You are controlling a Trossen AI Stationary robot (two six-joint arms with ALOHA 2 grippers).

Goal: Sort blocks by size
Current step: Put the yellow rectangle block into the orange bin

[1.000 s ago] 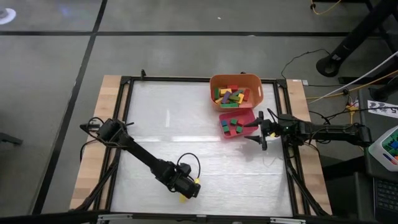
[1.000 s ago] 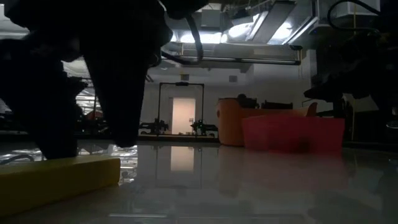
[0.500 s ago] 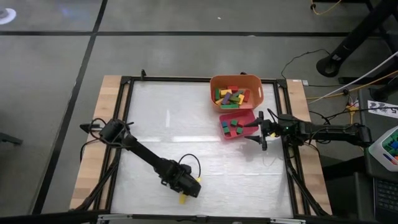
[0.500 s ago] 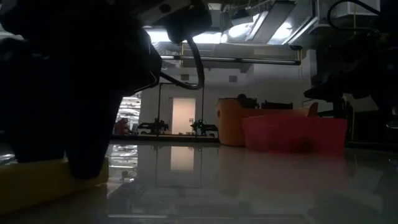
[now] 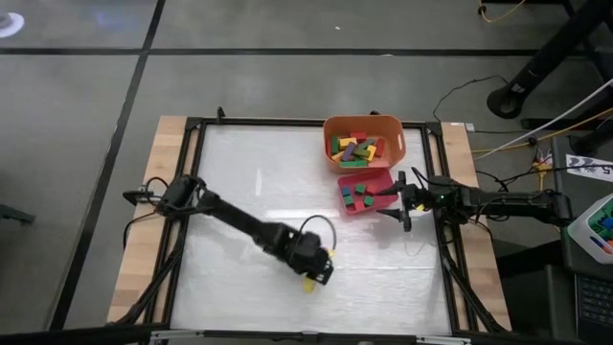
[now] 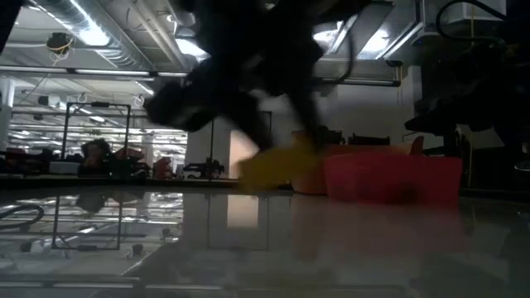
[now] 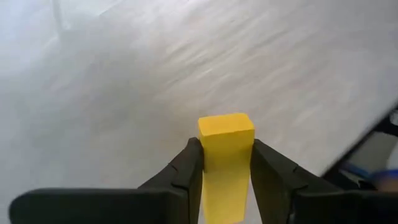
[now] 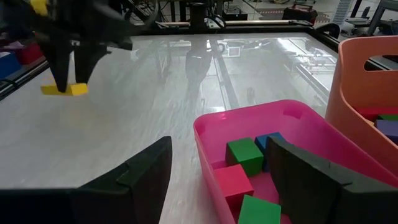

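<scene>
My left gripper (image 5: 317, 271) is over the table's near middle, shut on a long yellow block (image 7: 225, 134), which also shows lifted in the low view (image 6: 277, 165) and far off in the right wrist view (image 8: 64, 89). At the table's right edge my right gripper (image 5: 403, 198) waits open beside the pink tray (image 5: 366, 213), its fingers apart in its own wrist view (image 8: 227, 186). Little green, blue and red cubes (image 8: 244, 154) lie in that tray. Several long blocks (image 5: 356, 149) lie in the orange bin (image 5: 330, 125). My left gripper pinches the yellow block's two long sides (image 7: 205, 163) between its two fingers (image 7: 188, 167), about halfway along it. The fingers slant down from above and lie across the bar, whose two ends stick out on either side. The block hangs a little tilted, clear of the table.
The orange bin (image 8: 367, 74) stands at the far right, with the pink tray (image 8: 249, 115) just in front of it. A black frame (image 5: 192, 192) runs around the white table top, wooden strips outside it. The table's left and middle are bare white surface (image 5: 259, 182).
My left gripper has shut on the yellow block, which lay flat on the table near its front edge. It has then lifted the block clear and carried it toward the table's right edge and a little toward the far edge, rolling somewhat.
</scene>
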